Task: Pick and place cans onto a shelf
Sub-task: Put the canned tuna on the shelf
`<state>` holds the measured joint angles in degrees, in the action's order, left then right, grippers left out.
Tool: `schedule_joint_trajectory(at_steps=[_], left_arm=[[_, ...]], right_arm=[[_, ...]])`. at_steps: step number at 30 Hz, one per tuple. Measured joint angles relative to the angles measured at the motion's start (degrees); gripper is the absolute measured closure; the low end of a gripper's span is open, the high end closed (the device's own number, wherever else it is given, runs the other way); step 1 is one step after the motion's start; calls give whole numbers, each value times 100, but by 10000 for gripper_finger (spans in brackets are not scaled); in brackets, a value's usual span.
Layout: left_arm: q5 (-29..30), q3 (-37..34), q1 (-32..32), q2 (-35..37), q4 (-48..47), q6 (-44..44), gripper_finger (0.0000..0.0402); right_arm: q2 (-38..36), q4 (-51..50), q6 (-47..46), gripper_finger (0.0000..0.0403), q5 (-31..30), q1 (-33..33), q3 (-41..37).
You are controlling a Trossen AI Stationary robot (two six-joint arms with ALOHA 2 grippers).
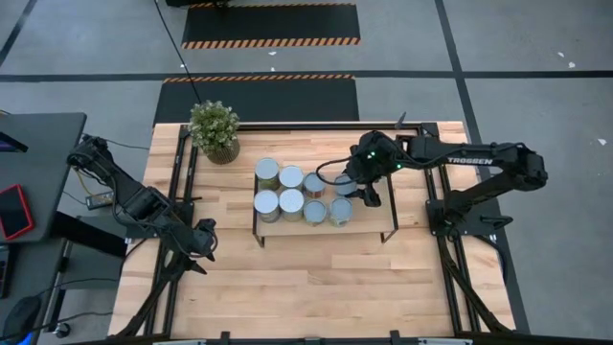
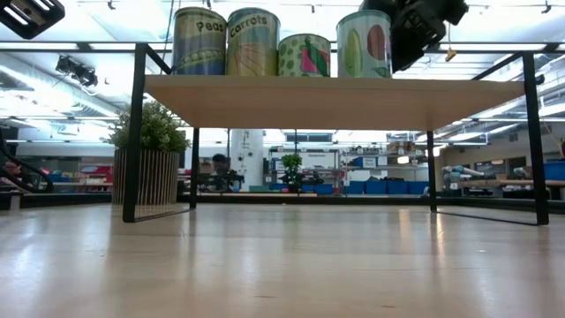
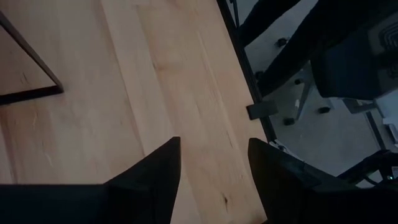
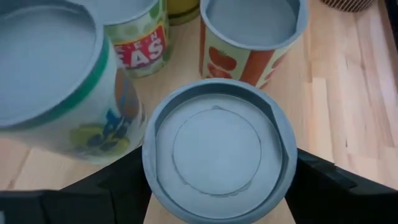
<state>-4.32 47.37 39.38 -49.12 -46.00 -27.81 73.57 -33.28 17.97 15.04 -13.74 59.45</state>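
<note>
Grey-lidded can [image 4: 217, 149] betw right fingers [image 4: 329, 183] on shelf [image 1: 369, 222], labels in low and right wrist views, left fingers [image 3: 158, 171] open.

- A potted plant [image 1: 214, 130] with small green leaves stands in a slatted pot near the table's far edge, toward the left; the low view shows it [image 2: 150, 150] too.
- The wooden table [image 1: 287, 278] is made of pale planks.
- A black mat [image 1: 257, 99] with orange-striped edging lies on the grey floor just beyond the table.
- A second black mat [image 1: 270, 24] lies farther back.
- A red tablet [image 1: 11, 211] rests on a dark side desk [image 1: 38, 144].
</note>
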Motion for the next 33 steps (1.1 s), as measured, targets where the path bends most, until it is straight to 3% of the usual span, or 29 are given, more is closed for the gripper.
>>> schedule_joint_trajectory(at_steps=[13,22,33], left_arm=[[0,0,-1,2,62,0,209],[0,4,-1,0,192,0,207],[0,4,1,0,199,0,209]], right_arm=[[432,211,266,83,270,-30,1],[436,267,188,45,307,-39,1],[399,-936,294,25,262,-107,608]])
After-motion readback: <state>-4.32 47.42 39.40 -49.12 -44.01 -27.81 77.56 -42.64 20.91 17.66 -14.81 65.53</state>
